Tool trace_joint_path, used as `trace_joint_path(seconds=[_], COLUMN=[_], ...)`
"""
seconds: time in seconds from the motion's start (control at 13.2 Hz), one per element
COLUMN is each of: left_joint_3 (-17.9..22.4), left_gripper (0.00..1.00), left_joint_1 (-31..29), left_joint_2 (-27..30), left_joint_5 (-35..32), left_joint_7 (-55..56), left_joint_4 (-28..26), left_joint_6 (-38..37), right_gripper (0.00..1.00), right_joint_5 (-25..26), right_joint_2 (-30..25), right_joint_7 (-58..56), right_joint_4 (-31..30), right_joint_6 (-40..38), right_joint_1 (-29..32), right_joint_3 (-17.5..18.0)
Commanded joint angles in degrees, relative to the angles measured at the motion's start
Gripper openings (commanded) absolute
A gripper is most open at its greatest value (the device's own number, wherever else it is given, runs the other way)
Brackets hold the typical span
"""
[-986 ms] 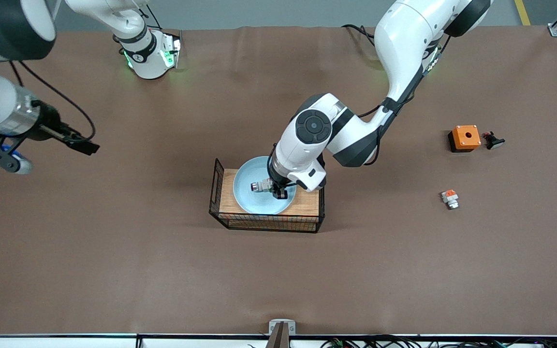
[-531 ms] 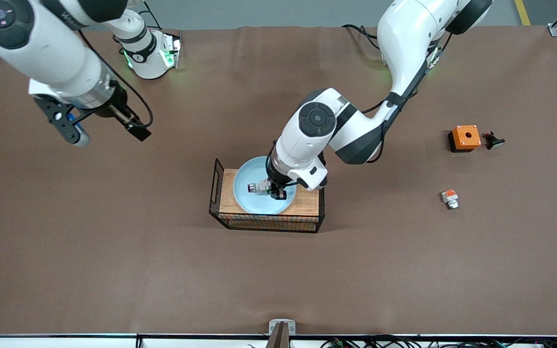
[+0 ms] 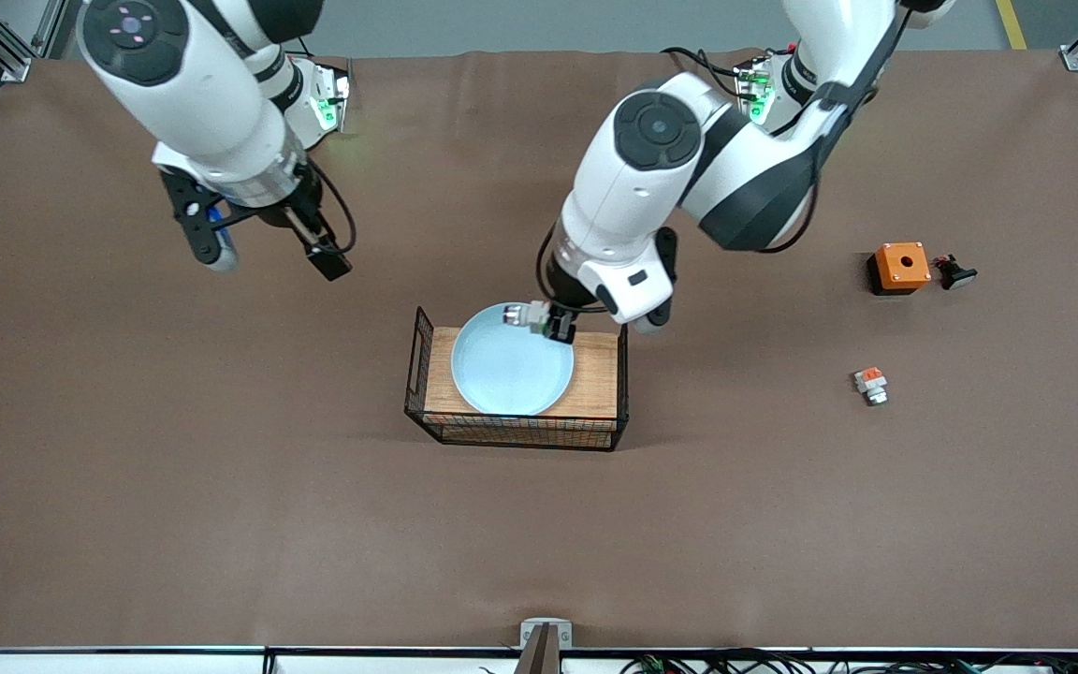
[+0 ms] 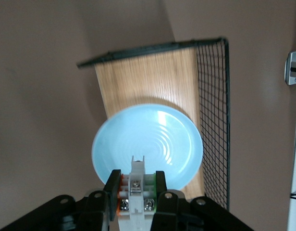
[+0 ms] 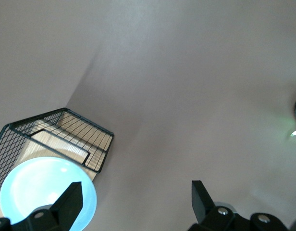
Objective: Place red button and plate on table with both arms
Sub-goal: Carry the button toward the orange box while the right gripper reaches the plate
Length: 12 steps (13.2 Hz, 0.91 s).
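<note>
L gripper [image 3: 550,323]: clamped on red button [image 3: 525,315], airborne over plate rim | R gripper [image 3: 268,253]: fingers wide, over bare table [image 3: 221,524] | plate [image 3: 512,372]: round, pale blue, ridged, empty, on wood-topped black wire basket [image 3: 516,431]

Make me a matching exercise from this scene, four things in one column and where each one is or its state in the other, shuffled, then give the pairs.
Things:
1. red button
2. plate
3. right tool
4. orange box

Places or states:
A. open, over bare table
B. on the table toward the left arm's end
C. held in the left tool, above the plate's rim
D. on the wooden top of the wire basket

Pairs: 1-C, 2-D, 3-A, 4-B
</note>
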<state>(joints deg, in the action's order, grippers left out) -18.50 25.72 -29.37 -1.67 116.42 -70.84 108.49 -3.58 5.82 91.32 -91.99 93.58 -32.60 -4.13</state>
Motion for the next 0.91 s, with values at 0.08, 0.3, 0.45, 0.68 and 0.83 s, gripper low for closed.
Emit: trace_joint_path(seconds=[0.08, 0.3, 0.45, 0.68, 0.83], left_joint_3=[-0.7, -0.8, -0.7, -0.7, -0.4], left_gripper=[0.15, 0.15, 0.16, 0.16, 0.16], left_joint_1=[-5.8, -14.3, -19.6, -24.9, -26.9], left_joint_2=[8.4, 16.4, 19.5, 20.4, 21.1], left_joint_5=[2.8, 8.8, 11.9, 12.0, 9.9], left_joint_7=[-15.9, -36.5, -50.7, -67.4, -77.0], left_joint_4=[-7.3, -15.8, -19.2, -21.8, -24.5], left_joint_6=[-7.6, -10.9, -15.7, -19.5, -19.5], right_gripper=[1.0, 1.0, 1.0, 1.0, 1.0], right_joint_5=[-0.7, -0.3, 0.2, 2.0, 4.0], right_joint_2=[-0.9, 0.9, 3.4, 7.3, 11.4], right_joint_7=[12.6, 20.6, 23.5, 26.1, 30.1], right_joint_4=[-6.6, -7.9, -7.7, -6.4, -3.1], right_joint_6=[9.9, 17.6, 21.6, 23.6, 23.6], right_joint_1=[-5.9, -9.8, -11.2, -12.4, -12.7], right_joint_3=[-0.5, -0.6, -0.7, -0.8, -0.7])
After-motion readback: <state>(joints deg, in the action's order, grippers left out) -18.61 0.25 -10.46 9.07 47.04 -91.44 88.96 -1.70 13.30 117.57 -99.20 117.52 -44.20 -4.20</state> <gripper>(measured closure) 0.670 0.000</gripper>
